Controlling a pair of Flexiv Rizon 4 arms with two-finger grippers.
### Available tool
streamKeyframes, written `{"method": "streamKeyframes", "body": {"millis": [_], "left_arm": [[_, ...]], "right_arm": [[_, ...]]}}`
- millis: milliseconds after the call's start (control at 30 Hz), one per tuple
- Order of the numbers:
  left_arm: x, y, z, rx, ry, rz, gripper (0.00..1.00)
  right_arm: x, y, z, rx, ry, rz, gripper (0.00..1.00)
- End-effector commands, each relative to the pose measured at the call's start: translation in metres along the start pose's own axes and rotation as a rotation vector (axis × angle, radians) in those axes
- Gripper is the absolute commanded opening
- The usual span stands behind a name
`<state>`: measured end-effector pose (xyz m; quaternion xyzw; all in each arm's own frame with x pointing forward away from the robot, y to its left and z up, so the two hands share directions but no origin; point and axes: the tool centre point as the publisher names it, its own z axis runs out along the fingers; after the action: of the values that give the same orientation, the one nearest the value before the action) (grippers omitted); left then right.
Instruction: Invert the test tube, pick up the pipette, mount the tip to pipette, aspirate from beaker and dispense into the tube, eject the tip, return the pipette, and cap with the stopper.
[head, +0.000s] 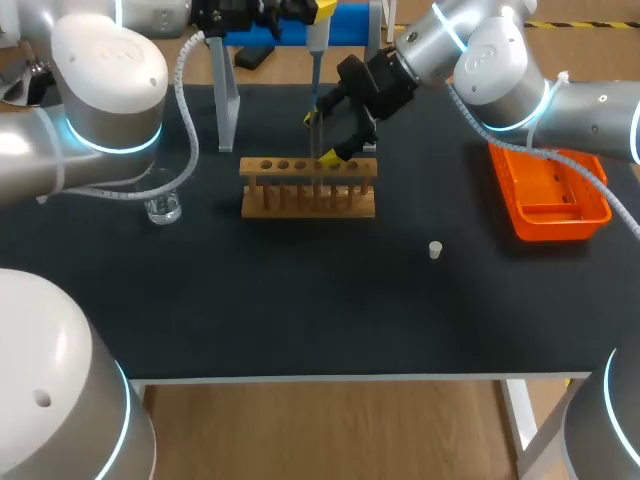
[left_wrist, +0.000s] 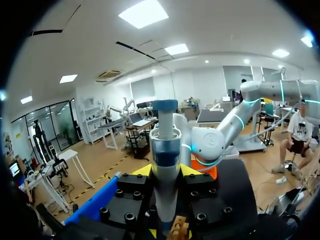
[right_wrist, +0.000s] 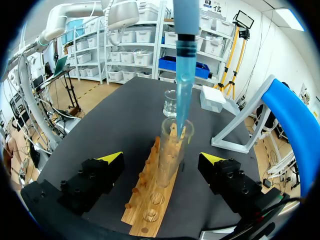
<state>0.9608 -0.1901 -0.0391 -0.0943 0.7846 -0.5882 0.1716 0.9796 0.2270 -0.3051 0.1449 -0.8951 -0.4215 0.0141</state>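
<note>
My left gripper (head: 312, 12) (left_wrist: 166, 172) is at the table's far edge, shut on the upright pipette (head: 316, 70) (left_wrist: 165, 150). The pipette's blue tip (right_wrist: 183, 95) points down into the mouth of a clear test tube (right_wrist: 171, 150) (head: 319, 150), which stands in the wooden rack (head: 308, 187) (right_wrist: 150, 200). My right gripper (head: 322, 137) (right_wrist: 161, 162) is open, with a yellow-tipped finger on each side of the tube and neither touching it. The glass beaker (head: 163, 208) (right_wrist: 170, 103) stands left of the rack. A small white stopper (head: 435, 249) lies on the mat to the rack's right.
An orange tray (head: 552, 190) sits at the right edge under my right arm. A grey pipette stand (head: 226, 100) (right_wrist: 240, 135) rises behind the rack, and a white tip box (right_wrist: 212, 98) sits to its left. The black mat (head: 320, 300) covers the table.
</note>
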Motion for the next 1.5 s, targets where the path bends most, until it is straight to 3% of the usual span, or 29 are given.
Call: {"method": "streamKeyframes", "body": {"millis": [33, 233, 633, 1500], "left_arm": [[0.0, -0.003, -0.003, -0.072, -0.005, 0.012, 0.0], [-0.001, -0.002, -0.001, -0.049, -0.041, 0.036, 0.0], [0.001, 0.0, 0.001, 0.005, -0.034, 0.015, 0.0], [0.006, 0.01, 0.006, 0.024, -0.019, -0.003, 0.0]], "right_arm": [[0.0, 0.0, -0.002, 0.002, 0.003, 0.0, 1.0], [0.0, 0.0, -0.002, 0.002, 0.003, 0.0, 1.0], [0.0, 0.0, -0.002, 0.002, 0.003, 0.0, 1.0], [0.0, 0.0, -0.002, 0.002, 0.003, 0.0, 1.0]]}}
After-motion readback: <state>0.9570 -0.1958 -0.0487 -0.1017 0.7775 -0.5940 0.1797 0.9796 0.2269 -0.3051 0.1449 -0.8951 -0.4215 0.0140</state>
